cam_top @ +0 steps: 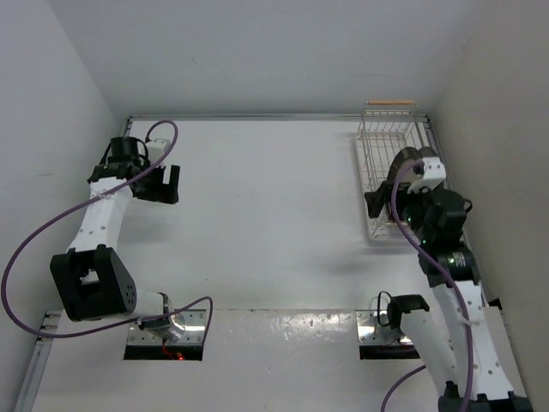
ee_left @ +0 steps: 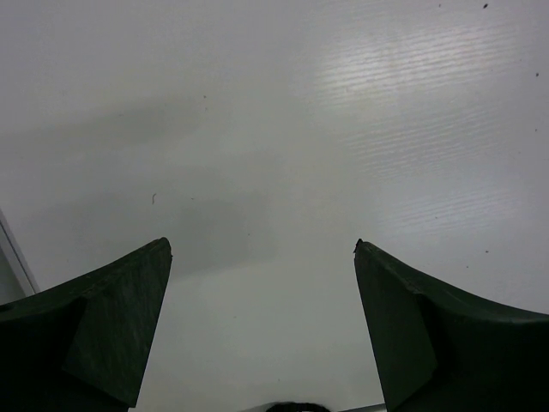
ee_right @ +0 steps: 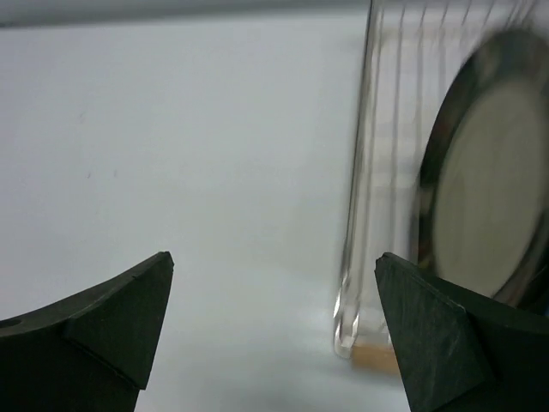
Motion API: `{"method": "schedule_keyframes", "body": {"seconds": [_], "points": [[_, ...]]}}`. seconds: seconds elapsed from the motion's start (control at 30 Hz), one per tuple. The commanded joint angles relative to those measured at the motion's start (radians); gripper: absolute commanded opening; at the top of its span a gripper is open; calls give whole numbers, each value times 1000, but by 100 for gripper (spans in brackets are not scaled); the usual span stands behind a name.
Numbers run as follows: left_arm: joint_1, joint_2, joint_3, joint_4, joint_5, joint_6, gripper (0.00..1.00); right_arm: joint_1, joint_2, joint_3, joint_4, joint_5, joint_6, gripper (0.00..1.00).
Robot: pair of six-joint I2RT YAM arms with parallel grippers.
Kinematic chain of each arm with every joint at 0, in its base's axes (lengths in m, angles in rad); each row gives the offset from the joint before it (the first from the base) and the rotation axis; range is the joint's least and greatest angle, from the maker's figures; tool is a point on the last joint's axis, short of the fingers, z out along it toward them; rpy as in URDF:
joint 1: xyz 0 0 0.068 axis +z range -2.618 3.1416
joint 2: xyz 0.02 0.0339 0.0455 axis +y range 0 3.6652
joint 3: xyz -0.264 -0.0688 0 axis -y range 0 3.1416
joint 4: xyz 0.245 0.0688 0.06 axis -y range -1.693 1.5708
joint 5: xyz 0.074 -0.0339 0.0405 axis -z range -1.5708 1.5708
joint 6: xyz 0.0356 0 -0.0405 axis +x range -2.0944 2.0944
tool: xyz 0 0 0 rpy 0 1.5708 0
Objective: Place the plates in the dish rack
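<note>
The dish rack (cam_top: 379, 142) is a white wire basket at the back right of the table, with a wooden handle (cam_top: 390, 104) at its far end. In the right wrist view a cream plate with a dark rim (ee_right: 485, 202) stands upright inside the rack's wires (ee_right: 364, 172). From above, dark plate rims (cam_top: 405, 160) show in the rack, partly hidden by the right arm. My right gripper (ee_right: 274, 257) is open and holds nothing, by the middle of the rack's left edge. My left gripper (ee_left: 262, 245) is open over bare table, at the far left (cam_top: 163, 184).
White walls close in the table on the left, back and right. The rack's near wooden handle (ee_right: 377, 356) shows low beside my right fingertip (ee_right: 403, 283) in the right wrist view. Purple cables loop from both arms near the front edge.
</note>
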Motion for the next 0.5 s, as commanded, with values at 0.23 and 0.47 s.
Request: {"method": "schedule_keyframes", "body": {"seconds": [0.23,0.47], "points": [[-16,9,-121,7,-88,84,92,6,-243,-396,-177,-20,521,100],[-25,20,-179,-5,-100,106,93,6,-332,-479,-231,-31,503,100]]}}
